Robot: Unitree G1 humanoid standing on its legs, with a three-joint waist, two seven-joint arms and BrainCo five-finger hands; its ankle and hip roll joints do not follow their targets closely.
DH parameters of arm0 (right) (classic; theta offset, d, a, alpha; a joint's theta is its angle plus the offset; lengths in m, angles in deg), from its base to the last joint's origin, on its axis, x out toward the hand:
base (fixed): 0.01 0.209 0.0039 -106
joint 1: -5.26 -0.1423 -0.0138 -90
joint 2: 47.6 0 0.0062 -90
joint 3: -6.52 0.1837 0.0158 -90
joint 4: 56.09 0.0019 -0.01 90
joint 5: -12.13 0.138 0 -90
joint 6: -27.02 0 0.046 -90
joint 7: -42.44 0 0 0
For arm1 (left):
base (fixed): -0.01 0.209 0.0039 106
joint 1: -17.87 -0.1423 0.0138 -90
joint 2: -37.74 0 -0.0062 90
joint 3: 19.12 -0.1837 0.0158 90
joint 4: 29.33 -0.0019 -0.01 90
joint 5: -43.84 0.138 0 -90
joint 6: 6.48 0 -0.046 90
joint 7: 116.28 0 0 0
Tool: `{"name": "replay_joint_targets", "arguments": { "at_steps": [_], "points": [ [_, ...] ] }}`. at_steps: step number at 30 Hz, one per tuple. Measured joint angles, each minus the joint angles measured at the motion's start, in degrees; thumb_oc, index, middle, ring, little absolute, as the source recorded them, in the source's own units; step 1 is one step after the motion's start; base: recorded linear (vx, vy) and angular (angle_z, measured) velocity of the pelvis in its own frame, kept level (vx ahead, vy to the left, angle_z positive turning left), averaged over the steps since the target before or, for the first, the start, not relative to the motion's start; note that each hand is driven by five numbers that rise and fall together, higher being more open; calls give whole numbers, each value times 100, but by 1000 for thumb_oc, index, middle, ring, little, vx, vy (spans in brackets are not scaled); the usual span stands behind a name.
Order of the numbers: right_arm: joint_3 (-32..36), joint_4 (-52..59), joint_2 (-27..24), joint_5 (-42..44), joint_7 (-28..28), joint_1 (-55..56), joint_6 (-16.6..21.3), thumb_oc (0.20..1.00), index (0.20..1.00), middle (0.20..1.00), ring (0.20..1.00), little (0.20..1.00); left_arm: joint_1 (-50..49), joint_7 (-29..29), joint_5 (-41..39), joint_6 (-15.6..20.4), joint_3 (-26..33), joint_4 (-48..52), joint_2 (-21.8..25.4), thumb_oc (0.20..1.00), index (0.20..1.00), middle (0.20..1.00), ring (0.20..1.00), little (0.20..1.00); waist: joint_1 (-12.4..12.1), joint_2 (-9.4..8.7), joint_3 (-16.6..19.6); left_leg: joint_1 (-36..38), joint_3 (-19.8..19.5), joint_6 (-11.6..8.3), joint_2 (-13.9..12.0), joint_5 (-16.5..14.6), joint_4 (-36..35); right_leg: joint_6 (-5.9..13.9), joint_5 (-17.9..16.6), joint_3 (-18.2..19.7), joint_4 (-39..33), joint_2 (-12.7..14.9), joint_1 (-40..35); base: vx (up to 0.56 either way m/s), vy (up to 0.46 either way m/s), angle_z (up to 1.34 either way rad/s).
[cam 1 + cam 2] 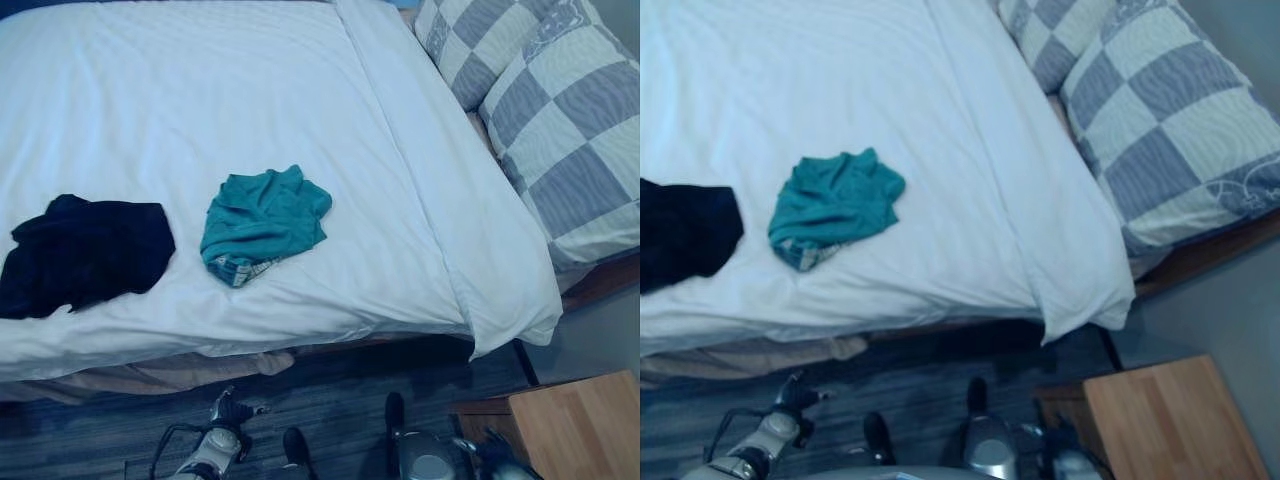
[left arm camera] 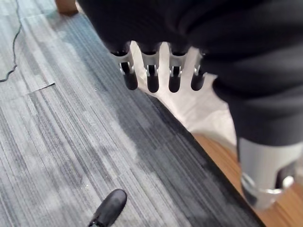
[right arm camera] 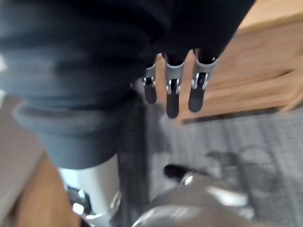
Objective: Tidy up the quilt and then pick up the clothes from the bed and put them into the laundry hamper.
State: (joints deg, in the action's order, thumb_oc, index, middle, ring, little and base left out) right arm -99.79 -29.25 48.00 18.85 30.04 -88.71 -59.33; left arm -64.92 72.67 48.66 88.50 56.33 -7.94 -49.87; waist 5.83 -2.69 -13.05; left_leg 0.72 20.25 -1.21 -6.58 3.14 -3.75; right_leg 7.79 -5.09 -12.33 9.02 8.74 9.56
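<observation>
Nearest, low over the striped grey carpet [image 2: 71,156], the left hand [image 2: 156,28] hangs with its fingers [image 2: 152,78] straight and slightly apart, holding nothing; past them shows a pale fold of bedding and the dark edge of the bed base. The right hand [image 3: 180,28] hangs in the same way, its fingers [image 3: 173,94] straight and empty, in front of a light wooden nightstand [image 3: 265,66] that stands on the carpet. From the head camera that nightstand [image 1: 580,425] sits at the lower right, just beside the bed's near corner. Above it the white quilt [image 1: 300,100] lies spread flat over the bed, its near edge hanging a little over the side and its right corner drooping toward the floor, with a long straight fold running up its right part. A beige sheet [image 1: 170,370] peeks out beneath the near edge. On the quilt near that edge lie two crumpled pieces of clothing, apart from each other: a dark navy garment [image 1: 85,250] at the left and a teal garment [image 1: 265,222] toward the middle, with a bit of patterned cloth showing at its lower edge. Farther off, at the head of the bed on the right, two grey-and-white checked pillows [image 1: 570,130] rest side by side, the nearer one overlapping the farther and touching the quilt's right border.
</observation>
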Motion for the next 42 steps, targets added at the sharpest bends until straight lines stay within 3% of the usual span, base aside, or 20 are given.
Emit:
{"name": "replay_joint_targets", "arguments": {
  "at_steps": [1, 2, 3, 4, 5, 10, 11, 12, 15, 17, 18, 20, 22, 25, 29, 31, 32, 34, 37, 42],
  "points": [
    [-248, 232, -138, -233, 60, -28, 6, 1000, 1000, 1000, 1000, 1000, -256, 14, 3, 14, 71, 97, -27, 1000, 1000, 1000, 1000, 1000, -165, 123, 88, -73, -76, -215, -153, -88, 287, -370, 901, -393, 1222, -221, 11, -144, 63, -4],
    [-464, 370, -148, -283, 57, -75, 36, 1000, 1000, 1000, 1000, 1000, -466, 14, 3, 74, 36, 128, 6, 1000, 1000, 1000, 1000, 1000, -351, 28, 155, -308, -188, -402, -137, -96, 827, -659, 1257, -437, 1236, -476, -220, -195, 120, 29],
    [-536, 385, -54, -443, 82, -131, 54, 1000, 1000, 1000, 1000, 1000, -469, 23, -12, 125, 104, 148, 161, 1000, 1000, 1000, 1000, 1000, -421, -345, 147, -1025, -366, -541, -35, -59, 2000, -1111, 1490, -310, 648, -385, -382, -177, 171, 17],
    [-531, 281, -143, -507, 106, -423, 139, 1000, 1000, 1000, 1000, 1000, -520, 28, -96, 89, 160, 58, -52, 1000, 1000, 1000, 1000, 1000, -576, -291, 36, -1876, -791, -1115, -156, -158, 3076, -975, 1117, -266, 367, -351, -347, -103, 238, 8],
    [-468, 244, -215, -576, 96, -519, 163, 1000, 1000, 1000, 1000, 1000, -589, 59, -193, 70, 267, 14, -160, 1000, 1000, 1000, 1000, 1000, -636, -145, -42, -2142, -1024, -1222, -184, -211, 3260, -971, 941, -269, 250, -344, -342, -39, 348, -5],
    [-195, -158, -329, -964, 138, -211, 27, 1000, 1000, 1000, 1000, 1000, -695, 283, -213, -16, 309, -417, -386, 1000, 1000, 1000, 1000, 1000, -316, 211, -108, -1212, -1199, -971, -1323, -88, 1388, -894, 882, -390, 124, -380, -571, 29, 564, 12],
    [479, -3, -504, -1126, 113, 429, 137, 1000, 1000, 1000, 1000, 1000, -728, 420, -184, 4, 215, -270, -303, 1000, 1000, 1000, 1000, 1000, -291, 354, -71, -1088, -1237, -915, -1750, -60, 1345, -780, 1096, -659, 358, -280, -558, 58, 530, 78],
    [438, -308, -720, -1126, 101, 567, -78, 1000, 1000, 1000, 1000, 1000, -619, 363, -171, 3, 158, -292, -271, 1000, 1000, 1000, 1000, 1000, -128, 324, -32, -910, -1242, -972, -1812, -94, 1094, -597, 1114, -629, 457, -129, -505, 67, 697, 64],
    [441, -579, -901, -1126, 98, 704, -266, 1000, 1000, 1000, 1000, 1000, -312, 212, -124, -2, 20, -442, -454, 1000, 1000, 1000, 1000, 1000, -6, 236, 78, -525, -1133, -1002, -1347, -110, 586, -262, 681, -656, 175, 274, -474, 15, 406, 27],
    [405, -538, -877, -1125, 121, 694, -279, 1000, 1000, 1000, 1000, 1000, -224, 218, -122, 39, -20, -350, -605, 1000, 1000, 1000, 1000, 1000, -9, 297, 149, -112, -973, -748, -930, -54, 340, -87, 405, -628, 89, 397, -434, -10, 473, -12],
    [422, -419, -530, -1111, 132, 484, -283, 1000, 1000, 1000, 1000, 1000, -145, 186, -121, 57, -10, -382, -558, 1000, 1000, 1000, 1000, 1000, -34, -62, 185, 116, -590, -736, -544, 139, 47, -141, 228, -697, 426, 843, -228, -12, 492, -35],
    [223, -302, -225, -1120, -9, 496, -248, 1000, 1000, 1000, 1000, 1000, -186, 154, -117, 62, -10, -368, -442, 1000, 1000, 1000, 1000, 1000, -136, -268, 230, 195, -498, -557, -227, 108, -54, -251, -58, -897, 877, 1094, 75, 8, 361, -25],
    [23, -272, -216, -1118, 64, 487, -133, 1000, 1000, 1000, 1000, 1000, -235, 141, -57, 19, -33, -431, -261, 1000, 1000, 1000, 1000, 1000, -146, -239, 239, 217, -527, -391, -235, 107, -125, -6, 519, -651, 1380, 503, 230, 31, 202, 12],
    [-179, -210, -199, -1127, 33, 403, -137, 1000, 1000, 1000, 1000, 1000, -425, 144, 93, -39, -41, -498, -147, 1000, 1000, 1000, 1000, 1000, -170, -224, 222, 148, -499, -231, 33, 28, -136, -64, 978, -868, 1457, 75, 431, 102, 133, -6],
    [-324, -194, -228, -1123, 55, 378, -141, 1000, 1000, 1000, 1000, 1000, -593, 36, 248, -105, 74, -556, -262, 1000, 1000, 1000, 1000, 1000, -181, -110, 158, 168, -425, -160, 508, -159, -43, -599, 1140, -824, 551, -323, 208, 130, 81, 5],
    [-487, -398, -263, -1199, 24, 93, -156, 1000, 1000, 1000, 1000, 1000, -690, 51, 246, 10, 96, -462, -342, 1000, 1000, 1000, 1000, 1000, -371, -178, 83, -233, -279, -701, 445, -465, 1207, -915, 1328, -842, 680, -346, 117, 46, 75, -28],
    [-467, -539, -265, -1308, 17, 41, -147, 1000, 1000, 1000, 1000, 1000, -635, -1, 103, 167, 110, -295, -210, 1000, 1000, 1000, 1000, 1000, -520, -265, -37, -727, -401, -823, 378, -469, 2415, -1097, 1149, -741, 531, -185, 31, 58, 148, -16],
    [-454, -533, -366, -1345, 20, 39, -135, 1000, 1000, 1000, 1000, 1000, -667, 88, 89, 183, -77, -144, -220, 1000, 1000, 1000, 1000, 1000, -573, -159, -60, -1049, -492, -834, 150, -528, 2909, -998, 1021, -752, 89, -160, -250, 90, 271, -8],
    [-490, -267, -322, -1352, 31, -223, -84, 1000, 1000, 1000, 1000, 1000, -604, 210, 93, 124, -134, -102, -306, 1000, 1000, 1000, 1000, 1000, -380, -102, -84, -649, -343, -717, -673, -371, 1264, -594, 525, -491, -456, -414, -412, 118, 448, -35],
    [-470, -42, -386, -1354, 86, -233, -105, 1000, 1000, 1000, 1000, 1000, -87, 187, 96, 147, -319, 26, -547, 1000, 1000, 1000, 1000, 1000, -264, 68, -55, -79, -731, -836, -1233, 126, -145, -607, 242, -244, -849, -690, -603, 81, 386, -28]
  ]
}}
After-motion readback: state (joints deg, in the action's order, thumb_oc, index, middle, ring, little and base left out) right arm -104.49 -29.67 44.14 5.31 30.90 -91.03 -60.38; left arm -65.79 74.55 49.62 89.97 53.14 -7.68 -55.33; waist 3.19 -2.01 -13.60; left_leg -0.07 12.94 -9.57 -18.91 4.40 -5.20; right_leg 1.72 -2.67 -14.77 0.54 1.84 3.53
